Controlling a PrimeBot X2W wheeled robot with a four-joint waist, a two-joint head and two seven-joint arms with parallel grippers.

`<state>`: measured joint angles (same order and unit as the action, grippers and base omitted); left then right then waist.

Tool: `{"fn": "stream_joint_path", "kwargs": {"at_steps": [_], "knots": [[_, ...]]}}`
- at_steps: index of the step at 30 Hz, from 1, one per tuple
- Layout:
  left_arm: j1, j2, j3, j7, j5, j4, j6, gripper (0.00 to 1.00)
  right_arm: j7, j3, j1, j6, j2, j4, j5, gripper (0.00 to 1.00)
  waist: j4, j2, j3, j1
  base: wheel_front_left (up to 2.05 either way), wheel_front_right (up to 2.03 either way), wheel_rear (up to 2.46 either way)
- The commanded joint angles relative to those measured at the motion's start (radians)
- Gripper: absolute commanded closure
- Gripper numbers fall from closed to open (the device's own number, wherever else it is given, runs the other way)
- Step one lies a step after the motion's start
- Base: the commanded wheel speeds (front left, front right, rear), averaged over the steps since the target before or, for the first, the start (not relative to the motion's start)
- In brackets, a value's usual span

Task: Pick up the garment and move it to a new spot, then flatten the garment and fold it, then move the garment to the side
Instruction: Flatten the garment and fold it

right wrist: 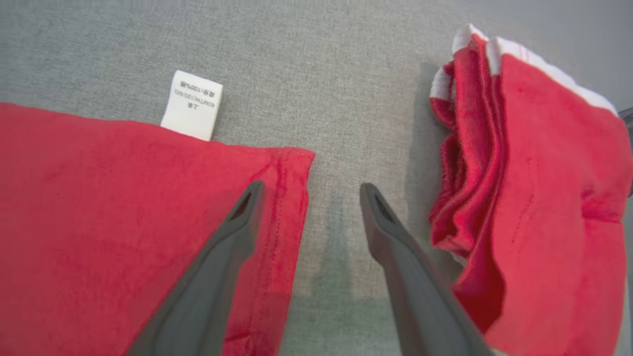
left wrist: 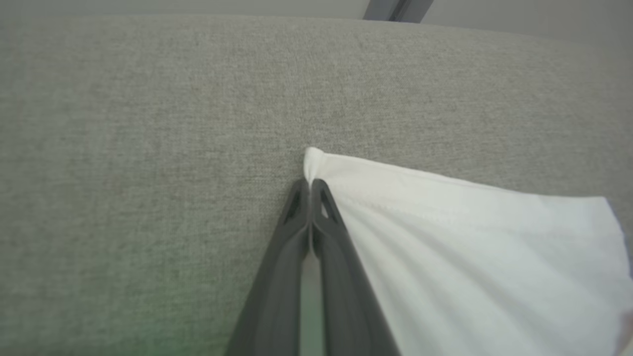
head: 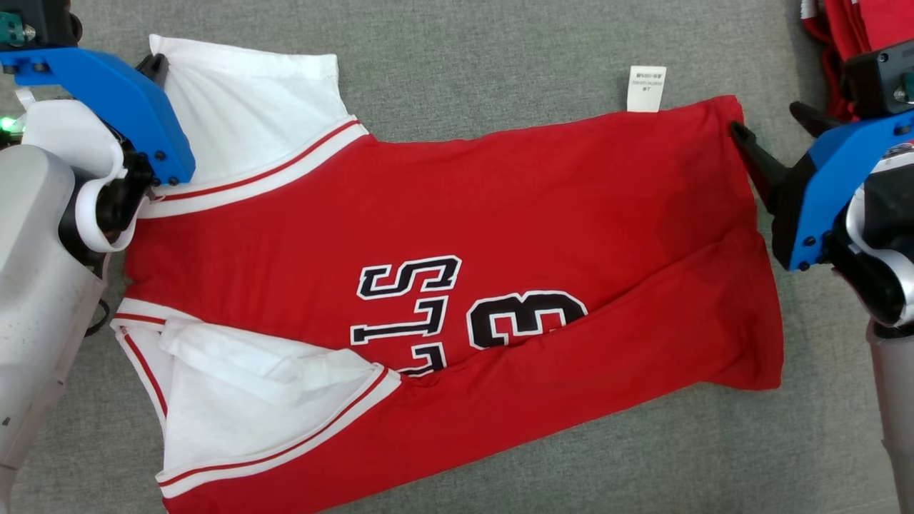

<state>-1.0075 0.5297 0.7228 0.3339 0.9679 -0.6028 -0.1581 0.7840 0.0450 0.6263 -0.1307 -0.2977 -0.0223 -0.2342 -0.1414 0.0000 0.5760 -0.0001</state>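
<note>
**Garment** [head: 500, 214]: red jersey with white sleeves and black lettering, laid sideways on the grey bench [head: 464, 57]. A diagonal crease is seen across its near half. It is judged light, limp and prone to bunching, so it is best taken at corners and hems.

**Left end effector** [left wrist: 310, 190]: clamped on the garment's far white sleeve [head: 250, 107], at its corner.

**Right end effector** [right wrist: 311, 193]: fingers apart at the garment's far hem corner, one over the hem, nothing held.

**Care label** [head: 646, 89]: protrudes from the garment's far edge.

**Red clothing pile** [right wrist: 534, 173]: lies beyond the garment's hem, apart from it.
</note>
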Motion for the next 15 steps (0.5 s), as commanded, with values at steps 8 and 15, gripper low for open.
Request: {"fn": "stream_joint_path", "kwargs": {"at_steps": [8, 15], "knots": [[0.008, 0.017, 0.011, 0.016, -0.01, 0.031, -0.026, 1.0, -0.054, 0.029, 0.067, 0.0, 0.018, -0.121, 0.011, 0.0, 0.018, 0.0, 0.025, 0.0001, 0.0, 0.0, 0.0], [0.01, 0.004, 0.025, 0.016, -0.015, 0.067, -0.025, 1.0, 0.022, 0.071, 0.135, 0.0, 0.009, -0.238, 0.043, 0.18, 0.038, 0.0, 0.031, 0.0001, 0.0, 0.0, 0.0]]}}
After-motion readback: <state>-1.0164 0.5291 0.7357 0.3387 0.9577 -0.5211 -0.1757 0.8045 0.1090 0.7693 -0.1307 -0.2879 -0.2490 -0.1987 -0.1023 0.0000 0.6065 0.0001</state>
